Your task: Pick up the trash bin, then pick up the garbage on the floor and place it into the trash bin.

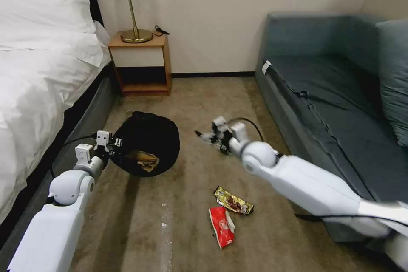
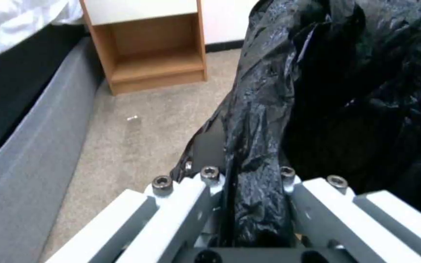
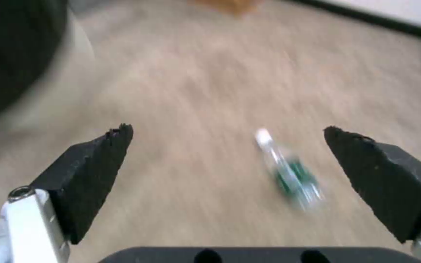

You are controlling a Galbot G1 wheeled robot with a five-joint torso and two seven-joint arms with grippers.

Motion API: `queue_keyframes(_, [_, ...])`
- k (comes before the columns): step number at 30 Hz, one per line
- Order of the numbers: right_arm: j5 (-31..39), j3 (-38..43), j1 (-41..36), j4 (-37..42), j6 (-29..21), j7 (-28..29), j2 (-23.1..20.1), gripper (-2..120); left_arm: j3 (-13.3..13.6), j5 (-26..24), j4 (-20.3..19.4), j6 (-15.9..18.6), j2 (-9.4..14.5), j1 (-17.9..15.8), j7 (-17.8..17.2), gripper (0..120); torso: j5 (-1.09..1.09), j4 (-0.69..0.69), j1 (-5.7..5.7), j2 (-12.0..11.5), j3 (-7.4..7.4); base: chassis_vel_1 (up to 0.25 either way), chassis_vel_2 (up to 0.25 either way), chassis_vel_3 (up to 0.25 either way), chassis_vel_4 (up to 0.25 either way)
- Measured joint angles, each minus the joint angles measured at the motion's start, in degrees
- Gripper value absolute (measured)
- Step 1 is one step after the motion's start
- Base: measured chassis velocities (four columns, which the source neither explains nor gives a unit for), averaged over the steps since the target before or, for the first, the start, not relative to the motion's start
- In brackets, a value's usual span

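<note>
- The small clear bottle (image 3: 288, 173) is shown lying on the carpet between the pads of the right gripper (image 3: 227, 153), nearer one pad; its long axis is judged to run obliquely to the gap between them.
- The right gripper's jaws are spread wide and nothing is held.
- The trash bin (image 1: 146, 146) is held off the floor beside the bed, its bag-draped rim clamped in the left gripper (image 2: 247, 182).
- The gold-brown wrapper (image 1: 233, 200) and red snack packet (image 1: 222, 226) are left on the floor, nearer the robot.
</note>
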Motion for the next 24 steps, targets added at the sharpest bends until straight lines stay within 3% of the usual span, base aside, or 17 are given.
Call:
queue_keyframes(10, [-9.45, 6.10, -14.55, -0.16, -0.92, -2.16, -3.97, 100, -0.41, 0.13, -3.66, 0.20, -0.54, 1.91, 0.10, 4, -0.02, 0.00, 0.00, 0.00, 0.00, 0.000, 0.000, 0.000, 0.000])
queue_keyframes(24, [-9.78, 9.19, -24.65, 3.24, -1.25, -3.07, -3.63, 100, -4.00, 2.40, -4.69, -2.87, -0.48, 4.08, 2.29, 4, -0.03, 0.01, 0.00, 0.00, 0.00, 0.000, 0.000, 0.000, 0.000])
